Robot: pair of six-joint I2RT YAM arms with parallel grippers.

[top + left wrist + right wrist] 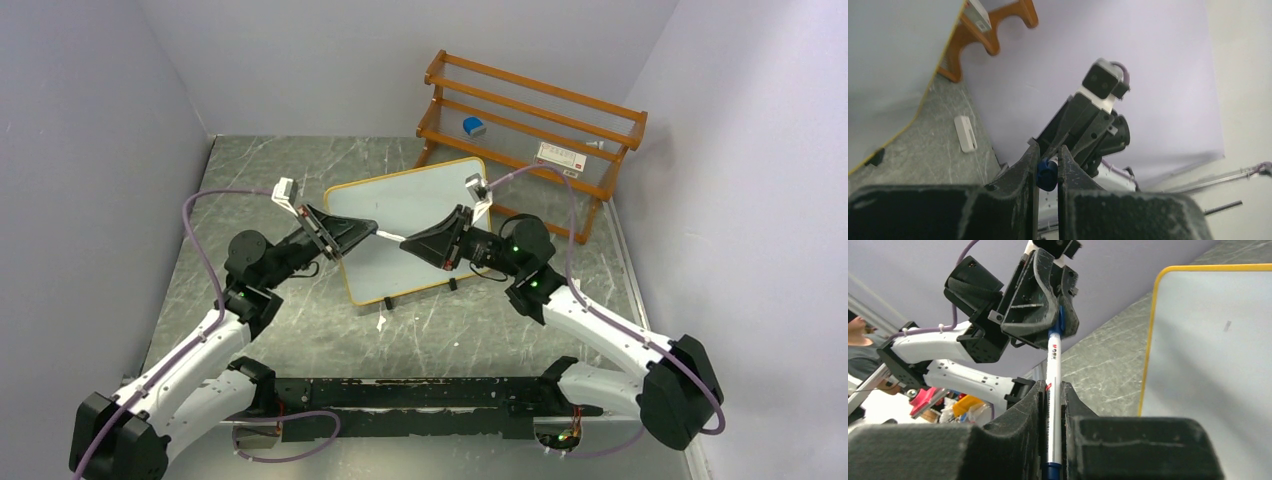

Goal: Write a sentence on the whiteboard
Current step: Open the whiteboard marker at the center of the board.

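Observation:
The whiteboard [420, 195] lies tilted on the table, white with an orange-yellow frame; in the right wrist view the whiteboard [1208, 365] fills the right side. The sentence is out of view; the visible surface looks blank. Above the board's near left part a white marker [390, 236] spans between both grippers. My left gripper [372, 230] is shut on its blue cap [1046, 175], seen between my left gripper's [1048, 150] fingertips. My right gripper [405, 244] is shut on the white barrel of the marker [1054, 360], which runs up out of my right gripper [1053, 385] to the left one.
An orange wooden rack [530, 110] stands at the back right, holding a blue eraser [474, 126] and a white box [560, 156]. A small white piece [382, 322] lies on the marbled table just in front of the board. Walls close in on both sides.

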